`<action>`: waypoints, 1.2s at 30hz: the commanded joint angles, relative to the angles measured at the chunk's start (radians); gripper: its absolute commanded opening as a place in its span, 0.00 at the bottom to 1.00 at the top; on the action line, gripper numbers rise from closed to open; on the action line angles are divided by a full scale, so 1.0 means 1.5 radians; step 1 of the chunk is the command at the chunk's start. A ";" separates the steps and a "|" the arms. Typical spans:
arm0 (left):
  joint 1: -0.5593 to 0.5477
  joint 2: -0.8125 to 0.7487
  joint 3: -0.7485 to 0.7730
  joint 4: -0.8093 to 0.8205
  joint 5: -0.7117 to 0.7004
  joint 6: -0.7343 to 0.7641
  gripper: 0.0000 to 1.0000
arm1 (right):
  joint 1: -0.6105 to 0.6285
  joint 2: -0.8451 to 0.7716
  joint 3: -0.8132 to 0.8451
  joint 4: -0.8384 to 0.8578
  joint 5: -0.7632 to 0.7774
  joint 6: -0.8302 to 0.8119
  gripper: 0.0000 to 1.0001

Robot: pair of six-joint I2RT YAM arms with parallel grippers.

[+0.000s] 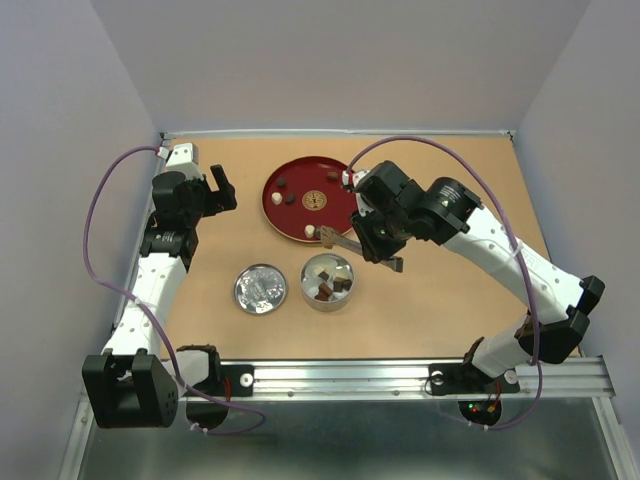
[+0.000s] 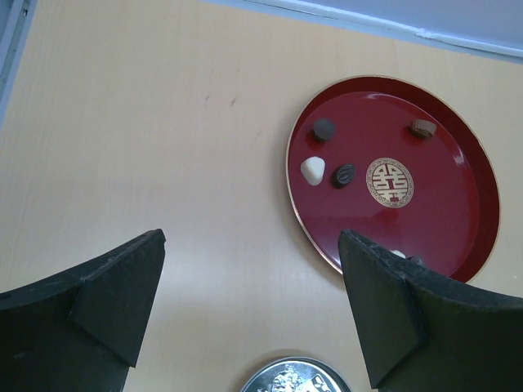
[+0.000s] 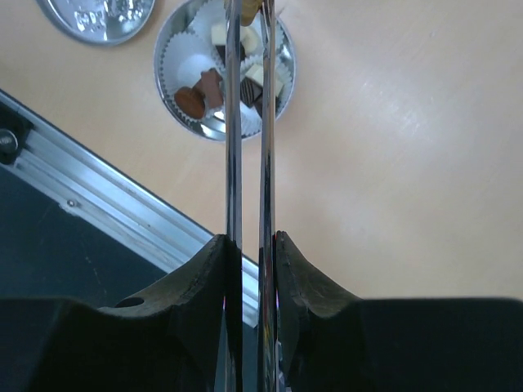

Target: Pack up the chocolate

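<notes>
Chocolate [image 1: 281, 182]: small bite-size pieces, dark brown, reddish brown and cream, rounded or square.

Top view. Some pieces sit in the open round silver metal tin [image 1: 327, 306]. Others lie loose on the glossy round red tray with a gold emblem [image 1: 300, 215], just beyond the tin. The embossed round silver lid [image 1: 260, 289] lies just left of the tin. My right gripper [image 1: 375, 243], beyond and right of the tin, is clamped on the long metal tongs [image 1: 338, 241]. Their tips reach the tray rim nearest the tin, beside a cream piece [image 1: 311, 231]. My left gripper [image 1: 222, 190] hangs well left of the tin, jaws wide, empty.

Left wrist view. Four pieces show in full on the tray [image 2: 425, 212]: two dark, one reddish, one matte cream.

Right wrist view. My jaws are narrow, pressed on both polished blades [image 3: 233, 163]. The tips run out of frame, so I cannot tell whether they carry a piece. The tin [image 3: 160, 77] is lined with pleated white paper cups [image 3: 184, 65], several of them filled.

Handling, as I judge it: squeeze evenly, centre the tips over an empty cup, then ease. Slick pieces may slip from the smooth steel.
</notes>
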 commanded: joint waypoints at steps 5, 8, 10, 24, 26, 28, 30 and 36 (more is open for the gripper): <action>0.002 -0.001 0.012 0.019 0.007 0.001 0.99 | 0.003 -0.022 -0.024 -0.059 -0.044 0.018 0.26; 0.002 -0.002 0.011 0.019 0.007 0.002 0.99 | 0.003 -0.023 -0.033 -0.060 -0.056 0.021 0.26; 0.002 -0.002 0.012 0.019 0.007 0.002 0.99 | 0.005 -0.022 -0.041 -0.060 -0.060 0.022 0.26; 0.002 -0.001 0.011 0.019 0.008 0.001 0.99 | 0.007 -0.014 -0.065 -0.063 -0.047 0.036 0.33; 0.002 -0.001 0.011 0.019 0.008 0.001 0.99 | 0.007 -0.013 -0.065 -0.063 -0.043 0.036 0.35; 0.002 -0.003 0.011 0.019 0.008 0.001 0.99 | 0.007 -0.012 -0.065 -0.063 -0.039 0.037 0.38; 0.002 -0.003 0.010 0.019 0.009 0.001 0.99 | 0.007 -0.012 -0.060 -0.063 -0.036 0.036 0.38; 0.002 -0.002 0.010 0.019 0.009 0.001 0.99 | 0.007 -0.007 -0.058 -0.061 -0.032 0.036 0.40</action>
